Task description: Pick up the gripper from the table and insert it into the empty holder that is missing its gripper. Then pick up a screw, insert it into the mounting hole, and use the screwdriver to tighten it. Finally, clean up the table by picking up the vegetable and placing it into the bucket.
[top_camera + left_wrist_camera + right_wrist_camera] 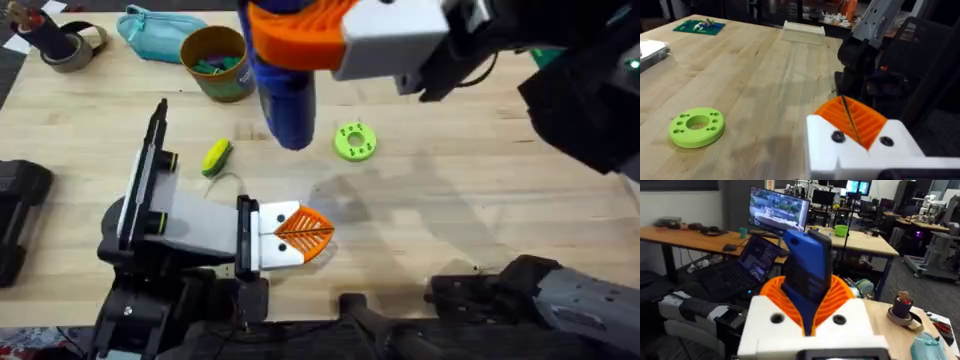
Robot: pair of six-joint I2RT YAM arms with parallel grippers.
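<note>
Orange ribbed fingers of our right gripper [300, 35] are clamped on the blue screwdriver [285, 95], which we hold high under the overhead camera, its handle hanging above the table between the bucket [215, 62] and the green disc [354, 141]; in the right wrist view the blue handle [807, 272] stands up between the orange pads [840, 297]. Our left gripper [300, 235] lies low near the front of the table, its white holder block [262, 238] carrying an orange leaf-shaped finger [305, 232] (we cannot tell whether those fingers are apart or together). In the left wrist view a thin dark line crosses the orange finger [860, 120], above the white base with two dark screw holes. The yellow-green vegetable [216, 157] lies on the wood just behind the left arm, short of the mustard bucket, which holds some small teal bits. A teal pouch [155, 32] sits beside the bucket, and a tape roll [72, 48] lies at the far left corner.
</note>
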